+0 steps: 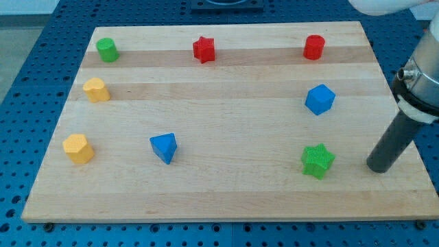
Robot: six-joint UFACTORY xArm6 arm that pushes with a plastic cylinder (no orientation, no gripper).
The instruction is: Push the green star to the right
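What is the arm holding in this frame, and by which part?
Nothing is held. My tip rests on the board, apart from the green star, on that block's right in the view.

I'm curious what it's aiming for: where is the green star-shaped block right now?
The green star-shaped block sits near the wooden board's bottom-right corner in the camera view, below the blue cube-like block, with my tip just to its right, not touching.

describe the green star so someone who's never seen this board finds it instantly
Start at the wooden board and go to its corner at the view's bottom right. The green star sits there, below the blue block, with my tip just to its right, not touching. The only other green piece is a cylinder at the top left; this one has ridged star points.
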